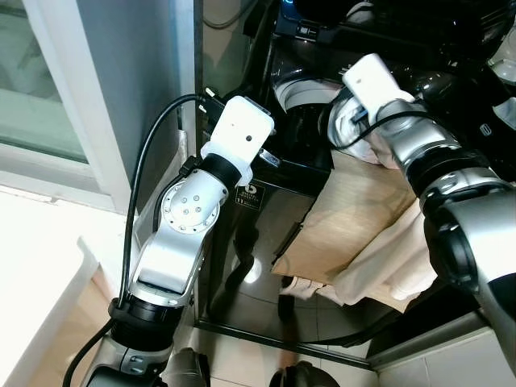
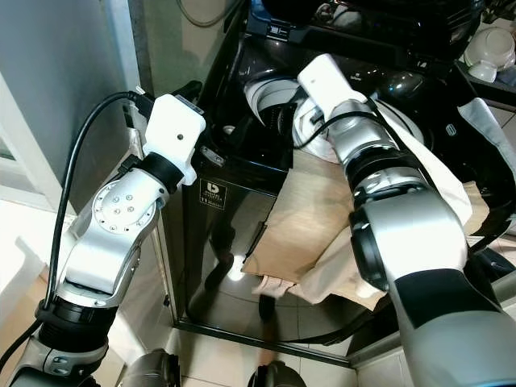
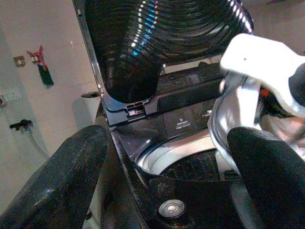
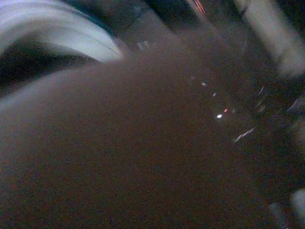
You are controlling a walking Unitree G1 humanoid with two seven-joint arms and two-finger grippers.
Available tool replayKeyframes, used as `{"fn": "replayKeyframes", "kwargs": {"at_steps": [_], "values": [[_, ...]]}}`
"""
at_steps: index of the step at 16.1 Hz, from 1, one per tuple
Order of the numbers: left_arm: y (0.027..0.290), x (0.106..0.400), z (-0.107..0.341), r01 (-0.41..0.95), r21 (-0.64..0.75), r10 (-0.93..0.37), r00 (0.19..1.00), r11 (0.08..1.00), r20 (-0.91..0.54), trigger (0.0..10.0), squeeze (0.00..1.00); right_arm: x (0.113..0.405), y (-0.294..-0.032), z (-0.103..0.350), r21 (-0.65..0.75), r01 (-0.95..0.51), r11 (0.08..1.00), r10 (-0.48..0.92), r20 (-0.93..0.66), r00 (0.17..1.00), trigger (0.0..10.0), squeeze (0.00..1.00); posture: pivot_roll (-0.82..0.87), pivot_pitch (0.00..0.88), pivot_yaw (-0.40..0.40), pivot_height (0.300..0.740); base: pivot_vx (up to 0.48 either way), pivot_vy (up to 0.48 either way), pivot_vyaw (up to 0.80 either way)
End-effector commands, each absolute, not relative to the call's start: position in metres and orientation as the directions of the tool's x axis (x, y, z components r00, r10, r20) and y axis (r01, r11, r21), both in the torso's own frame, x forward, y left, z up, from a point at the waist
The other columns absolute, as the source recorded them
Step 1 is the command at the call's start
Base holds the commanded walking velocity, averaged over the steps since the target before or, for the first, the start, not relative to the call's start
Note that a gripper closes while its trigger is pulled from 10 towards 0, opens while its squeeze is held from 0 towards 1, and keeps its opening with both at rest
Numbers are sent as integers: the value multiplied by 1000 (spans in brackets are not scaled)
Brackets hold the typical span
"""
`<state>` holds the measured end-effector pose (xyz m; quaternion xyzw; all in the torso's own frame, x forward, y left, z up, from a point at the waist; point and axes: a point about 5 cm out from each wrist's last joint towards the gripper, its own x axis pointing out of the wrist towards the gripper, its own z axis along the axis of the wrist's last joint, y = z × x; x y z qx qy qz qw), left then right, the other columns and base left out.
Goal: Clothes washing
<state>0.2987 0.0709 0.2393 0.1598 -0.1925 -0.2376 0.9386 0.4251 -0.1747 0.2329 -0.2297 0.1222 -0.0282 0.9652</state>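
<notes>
A black top-loading washing machine (image 1: 266,201) stands before me with its lid (image 3: 157,38) raised. The steel drum (image 3: 190,167) lies open below it. A beige cloth (image 1: 355,218) and a white garment (image 1: 387,266) hang over the machine's front edge. My right arm's white wrist housing (image 1: 372,81) reaches over the drum's rim, bunched white fabric (image 2: 318,133) around its end, and its fingers are hidden. Dark cloth blurs the right wrist view. My left gripper (image 3: 167,138) hovers at the machine's left front corner, open, with nothing between its fingers.
A grey wall and window frame (image 1: 48,81) close the left side, with a white surface (image 1: 32,274) low on the left. A black cable (image 1: 141,201) loops off my left arm. White bowls (image 2: 488,48) sit at the back right. Tiled floor (image 1: 266,355) lies below.
</notes>
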Motion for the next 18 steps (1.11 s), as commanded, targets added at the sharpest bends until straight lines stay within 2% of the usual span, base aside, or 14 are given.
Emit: {"fn": "replayKeyframes", "kwargs": {"at_steps": [1, 2, 3, 4, 5, 7, 8, 9, 10, 14, 15, 16, 17, 18], "values": [[66, 295, 242, 402, 394, -526, 800, 827, 287, 10000, 0, 424, -183, 234, -226, 77, 971, -130, -234, 963, 10000, 1000, 97, 0, -162, 714, 0, 0, 0], [66, 295, 242, 405, 392, -527, 801, 826, 284, 10000, 0, 426, -182, 242, -15, 120, 993, -121, -219, 968, 10000, 1000, 92, 0, -156, 714, 0, 0, 0], [65, 295, 242, 408, 390, -529, 800, 826, 283, 10000, 0, 426, -181, 244, 30, 129, 991, -120, -214, 970, 10000, 1000, 92, 0, -156, 714, 0, 0, 0], [64, 295, 241, 414, 386, -532, 799, 824, 279, 10000, 0, 428, -177, 253, 204, 142, 969, -103, -191, 976, 10000, 1000, 90, 0, -156, 714, 0, 0, 0], [64, 295, 241, 415, 386, -532, 800, 824, 278, 10000, 0, 428, -177, 254, 231, 143, 963, -100, -187, 977, 10000, 1000, 90, 0, -156, 714, 0, 0, 0], [64, 295, 241, 414, 381, -528, 803, 827, 275, 10000, 0, 429, -176, 265, 451, 173, 876, -108, -167, 980, 10000, 1000, 90, 0, -156, 714, 0, 0, 0], [64, 295, 241, 414, 379, -528, 804, 827, 273, 10000, 0, 429, -178, 268, 540, 191, 820, -122, -162, 979, 10000, 1000, 90, 0, -156, 714, 0, 0, 0], [64, 296, 241, 414, 377, -526, 806, 828, 271, 10000, 0, 428, -190, 276, 745, 240, 623, -184, -159, 970, 10000, 1000, 87, 0, -156, 714, 0, 0, 0], [64, 296, 241, 416, 376, -527, 807, 828, 267, 10000, 0, 427, -200, 278, 822, 272, 501, -235, -174, 956, 10000, 1000, 84, 0, -154, 714, 0, 0, 0], [62, 297, 239, 424, 374, -531, 808, 825, 254, 10000, 0, 425, -202, 264, 694, 352, 628, -275, -225, 935, 10000, 1000, 79, 0, -158, 714, 0, 0, 0], [62, 297, 238, 428, 373, -533, 809, 823, 249, 10000, 0, 424, -206, 261, 605, 375, 703, -305, -220, 926, 10000, 1000, 75, 0, -158, 714, 0, 0, 0], [62, 296, 238, 429, 373, -534, 809, 823, 247, 10000, 0, 424, -206, 259, 566, 373, 735, -304, -218, 928, 10000, 1000, 75, 0, -158, 714, 0, 0, 0], [61, 296, 237, 432, 373, -536, 808, 821, 244, 10000, 0, 423, -209, 255, 452, 394, 800, -332, -213, 919, 10000, 1000, 75, 0, -158, 714, 0, 0, 0], [61, 296, 237, 437, 376, -542, 805, 817, 241, 10000, 0, 421, -213, 248, 411, 406, 816, -338, -230, 912, 10000, 1000, 73, 0, -155, 714, 0, 0, 0]]}}
